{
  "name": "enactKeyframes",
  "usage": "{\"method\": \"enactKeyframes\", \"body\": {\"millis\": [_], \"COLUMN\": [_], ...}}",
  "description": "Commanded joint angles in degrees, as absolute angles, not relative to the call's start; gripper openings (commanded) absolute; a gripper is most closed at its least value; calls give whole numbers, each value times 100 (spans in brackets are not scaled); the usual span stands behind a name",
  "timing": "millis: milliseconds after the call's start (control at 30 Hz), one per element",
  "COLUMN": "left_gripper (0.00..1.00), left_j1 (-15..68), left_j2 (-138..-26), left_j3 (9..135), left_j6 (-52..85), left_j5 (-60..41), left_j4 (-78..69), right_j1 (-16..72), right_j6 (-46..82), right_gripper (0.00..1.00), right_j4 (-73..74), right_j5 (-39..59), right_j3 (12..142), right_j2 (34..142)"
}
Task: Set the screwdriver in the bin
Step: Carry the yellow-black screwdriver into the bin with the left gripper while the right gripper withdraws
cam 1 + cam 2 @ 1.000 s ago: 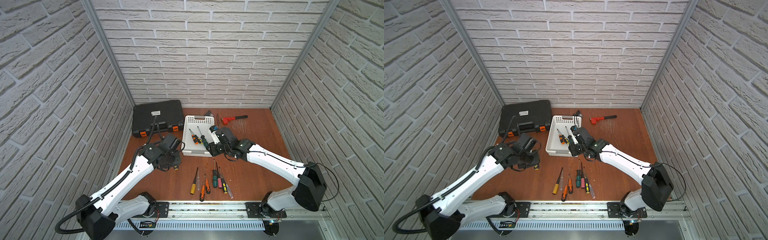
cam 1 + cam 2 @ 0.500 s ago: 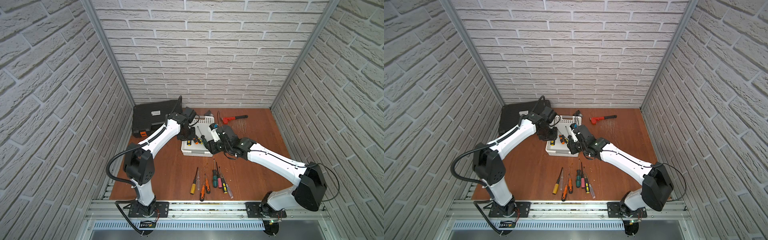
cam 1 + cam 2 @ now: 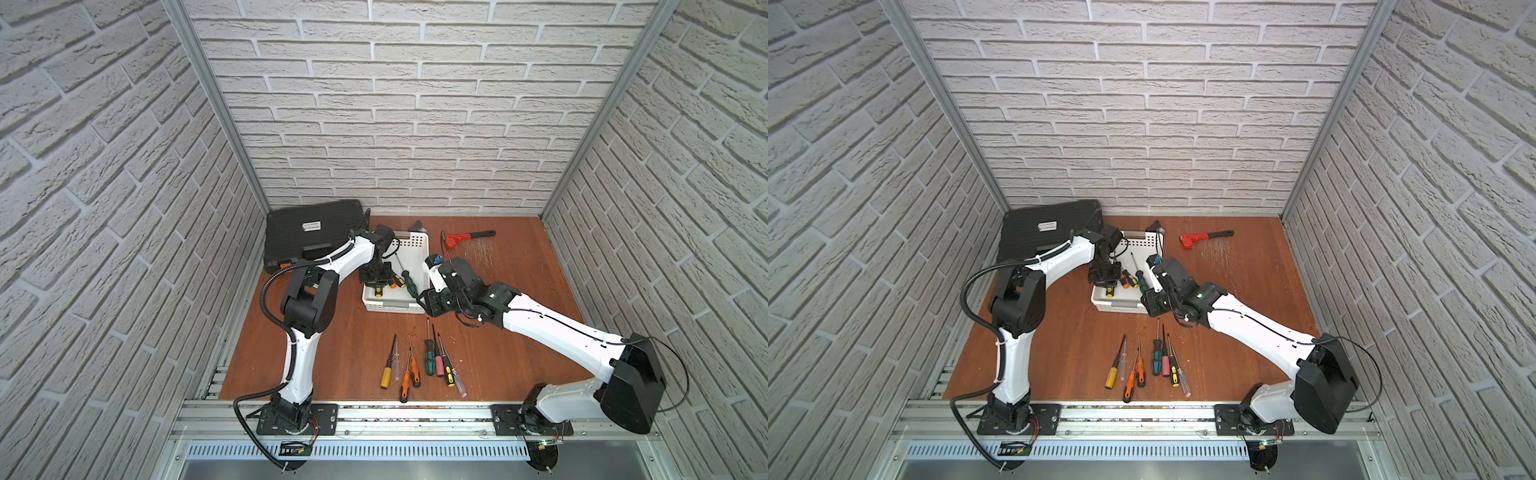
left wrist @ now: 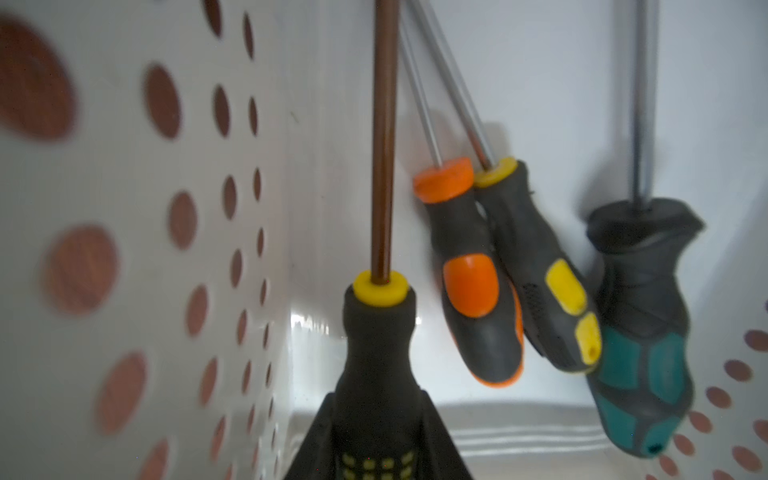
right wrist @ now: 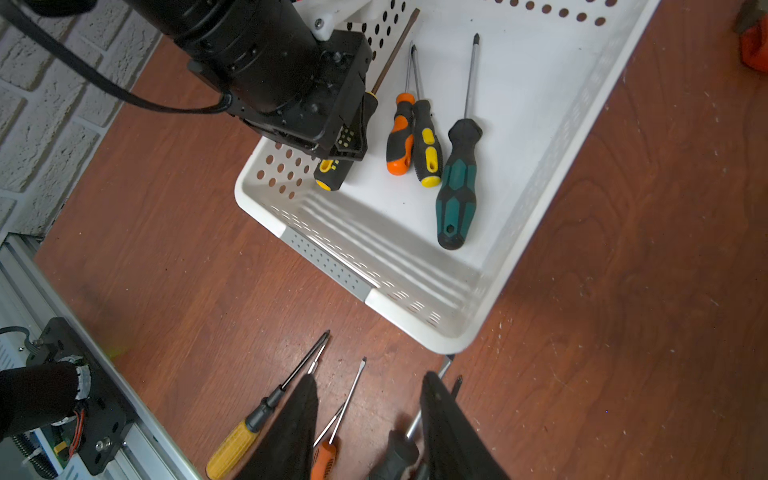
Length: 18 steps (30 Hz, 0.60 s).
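The white bin (image 3: 394, 308) (image 3: 1121, 308) stands mid-table. My left gripper (image 3: 376, 277) (image 3: 1104, 275) (image 4: 376, 399) reaches down inside it, next to a perforated wall (image 4: 124, 232). It is shut on the handle of a black-and-yellow screwdriver (image 4: 380, 332) (image 5: 332, 168) with a brown shaft. Three more screwdrivers lie on the bin floor: orange-black (image 5: 399, 137), yellow-black (image 5: 426, 145) and green-black (image 5: 457, 187). My right gripper (image 3: 426, 305) (image 5: 370, 376) hangs open over the table just outside the bin's front right corner, with nothing between its fingers.
Several loose screwdrivers (image 3: 419, 361) (image 3: 1150, 361) lie in a row on the wooden table in front of the bin. A black tool case (image 3: 307, 237) sits at the back left and a red tool (image 3: 457, 239) at the back right. Brick walls close three sides.
My left arm has swung from the table left of the bin up and over into the bin with the screwdriver in its grip. The right arm has hardly moved.
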<state>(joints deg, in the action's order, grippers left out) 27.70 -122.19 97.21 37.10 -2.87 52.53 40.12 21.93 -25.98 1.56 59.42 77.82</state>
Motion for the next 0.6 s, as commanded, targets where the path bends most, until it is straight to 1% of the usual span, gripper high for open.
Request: {"method": "enactKeyframes", "body": {"millis": [0,233,333,567], "left_gripper": [6,11,15,36], "left_j1": [2686,2637,2635,2630], "left_j2": [-12414,-12692,-12768,-12823], "left_j3": [9957,10063,10130,10318], "left_j6": [3639,3632,3631,3542], "left_j5": [-332,-334,-343,-360], "left_j4": [5045,4891,4829,4769], "right_j1": [3984,3982,3986,3988], "right_j6": [2169,2298,2326,2384], "right_gripper": [43,43,43,43], "right_j4": [-2748,-2771,-2785,-2851], "right_j5": [35,53,46,44], "right_j3": [5829,5792,5803,5805], "right_j2": [7665,7666,7675,7663]}}
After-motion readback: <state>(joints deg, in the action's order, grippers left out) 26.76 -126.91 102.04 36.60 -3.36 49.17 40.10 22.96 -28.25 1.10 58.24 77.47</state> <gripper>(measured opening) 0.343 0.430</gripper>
